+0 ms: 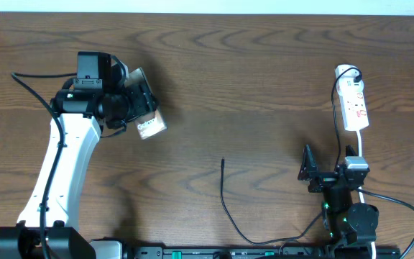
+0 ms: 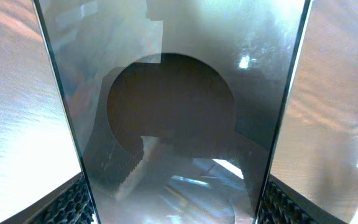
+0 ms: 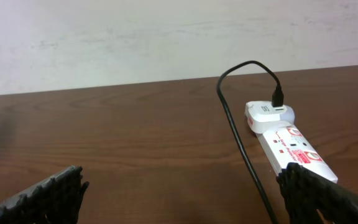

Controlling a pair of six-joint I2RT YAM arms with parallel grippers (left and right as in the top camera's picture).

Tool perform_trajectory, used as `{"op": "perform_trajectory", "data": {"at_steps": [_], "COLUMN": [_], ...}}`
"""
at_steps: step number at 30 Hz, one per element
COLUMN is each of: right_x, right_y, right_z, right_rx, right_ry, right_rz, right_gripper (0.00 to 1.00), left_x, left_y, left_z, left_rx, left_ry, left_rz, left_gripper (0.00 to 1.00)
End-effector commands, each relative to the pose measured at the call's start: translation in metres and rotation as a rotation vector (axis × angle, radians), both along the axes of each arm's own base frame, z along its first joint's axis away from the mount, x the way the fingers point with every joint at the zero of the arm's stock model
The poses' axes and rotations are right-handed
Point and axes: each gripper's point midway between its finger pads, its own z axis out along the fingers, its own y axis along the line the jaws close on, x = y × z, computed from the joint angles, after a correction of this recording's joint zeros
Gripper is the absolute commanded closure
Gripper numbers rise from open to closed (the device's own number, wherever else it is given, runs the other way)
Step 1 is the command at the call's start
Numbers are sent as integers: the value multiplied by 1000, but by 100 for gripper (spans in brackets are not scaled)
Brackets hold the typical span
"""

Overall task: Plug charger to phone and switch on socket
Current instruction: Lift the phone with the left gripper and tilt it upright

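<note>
My left gripper (image 1: 131,101) is shut on the phone (image 1: 148,119) at the table's upper left; its white-labelled end sticks out toward the lower right. In the left wrist view the phone's glossy reflective face (image 2: 179,106) fills the frame between my finger pads. The charger, a thin black cable, lies loose on the table with its plug tip (image 1: 223,162) at centre. The white socket strip (image 1: 354,104) lies at the right, also in the right wrist view (image 3: 294,146). My right gripper (image 1: 325,173) is open and empty just below the socket.
A black cable (image 3: 241,137) runs from a white adapter (image 3: 269,115) plugged into the socket's far end. A pale wall borders the table's far edge. Dark wooden tabletop (image 1: 264,72) lies between both arms.
</note>
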Motion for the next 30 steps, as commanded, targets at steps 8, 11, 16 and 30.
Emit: {"op": "perform_trajectory", "data": {"at_steps": [8, 11, 16, 30], "right_x": [0, 0, 0, 0], "right_y": [3, 3, 3, 3], "right_z": [-1, -1, -1, -1], "right_rx": [15, 15, 15, 15], "right_ry": [3, 3, 3, 3], "right_rz": [13, 13, 13, 13], "right_gripper": [1, 1, 1, 1], "left_x": [-8, -11, -18, -28], "left_y": [-39, -48, -63, -76], "left_z": [34, 39, 52, 76], "left_rx": [-408, -489, -635, -870], "left_ry": [143, 197, 303, 510], "left_rz": [208, 240, 276, 360], "left_gripper": [93, 92, 93, 92]}}
